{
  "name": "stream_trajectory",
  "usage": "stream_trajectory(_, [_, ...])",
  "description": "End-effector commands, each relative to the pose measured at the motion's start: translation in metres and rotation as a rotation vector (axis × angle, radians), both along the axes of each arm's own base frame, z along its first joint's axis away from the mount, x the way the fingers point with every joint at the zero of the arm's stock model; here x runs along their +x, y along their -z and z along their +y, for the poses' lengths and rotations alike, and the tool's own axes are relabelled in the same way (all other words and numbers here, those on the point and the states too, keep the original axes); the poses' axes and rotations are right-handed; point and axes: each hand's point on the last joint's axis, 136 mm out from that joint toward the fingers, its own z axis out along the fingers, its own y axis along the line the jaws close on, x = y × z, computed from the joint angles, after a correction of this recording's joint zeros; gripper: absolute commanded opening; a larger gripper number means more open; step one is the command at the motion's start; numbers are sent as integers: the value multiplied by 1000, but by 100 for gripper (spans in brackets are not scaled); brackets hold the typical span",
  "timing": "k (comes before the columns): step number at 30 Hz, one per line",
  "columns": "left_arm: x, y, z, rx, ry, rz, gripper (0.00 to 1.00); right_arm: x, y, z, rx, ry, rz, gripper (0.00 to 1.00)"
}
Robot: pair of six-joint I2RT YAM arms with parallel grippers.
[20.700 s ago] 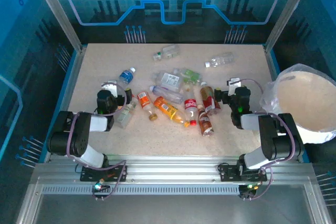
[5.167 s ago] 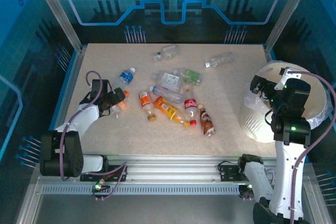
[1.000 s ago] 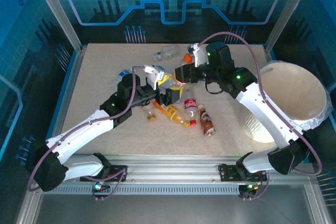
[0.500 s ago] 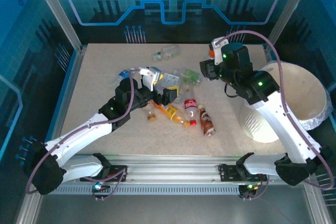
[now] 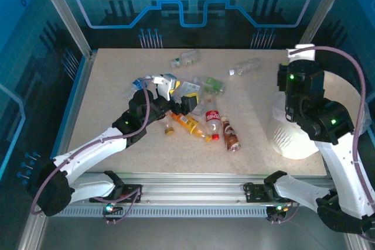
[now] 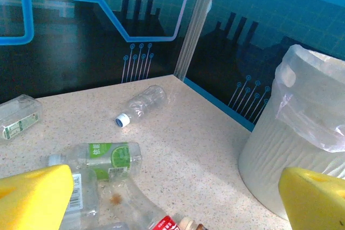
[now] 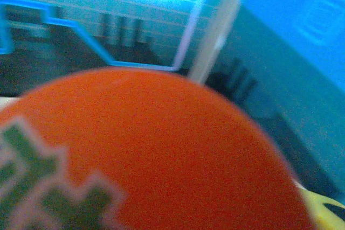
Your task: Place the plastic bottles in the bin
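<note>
While the left arm reaches forward over the plastic bottles (image 5: 199,115) strewn on the counter (image 5: 117,86), the left tool (image 6: 172,200) gapes wide and empty. The right arm rears up, bent, beside the bin (image 5: 293,139), with the right tool (image 5: 292,64) clamped on an orange-labelled bottle (image 7: 151,149).

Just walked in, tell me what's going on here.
A two-armed robot is moving small plastic bottles off a speckled table into a large round white bin lined with clear plastic. The right pincer, raised beside the bin, appears shut on an orange plastic bottle. The left pincer hovers open over the pile, holding nothing. Roughly ten bottles lie on the table.
</note>
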Motion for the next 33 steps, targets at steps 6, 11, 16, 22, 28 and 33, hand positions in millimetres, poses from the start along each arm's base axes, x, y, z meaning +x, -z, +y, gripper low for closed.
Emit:
stream_trajectory(6, [7, -8, -1, -23, -31, 31, 99, -38, 22, -90, -74, 378, 71, 31])
stream_trajectory(11, [14, -1, -4, -48, -41, 77, 99, -50, 46, -122, -67, 518, 136, 31])
stream_trajectory(16, [18, -2, -10, -32, -21, 89, 99, -50, 72, -142, -11, 577, 148, 32])
stream_trajectory(22, [24, -3, -12, -29, -28, 104, 99, -50, 112, -167, 32, 670, 229, 34])
stream_trajectory(28, [28, 4, -12, -44, -32, 136, 99, -47, 150, -184, 142, 737, 277, 36])
stream_trajectory(33, [28, 11, -7, -20, -46, 157, 99, -45, 174, -190, 155, 773, 342, 41])
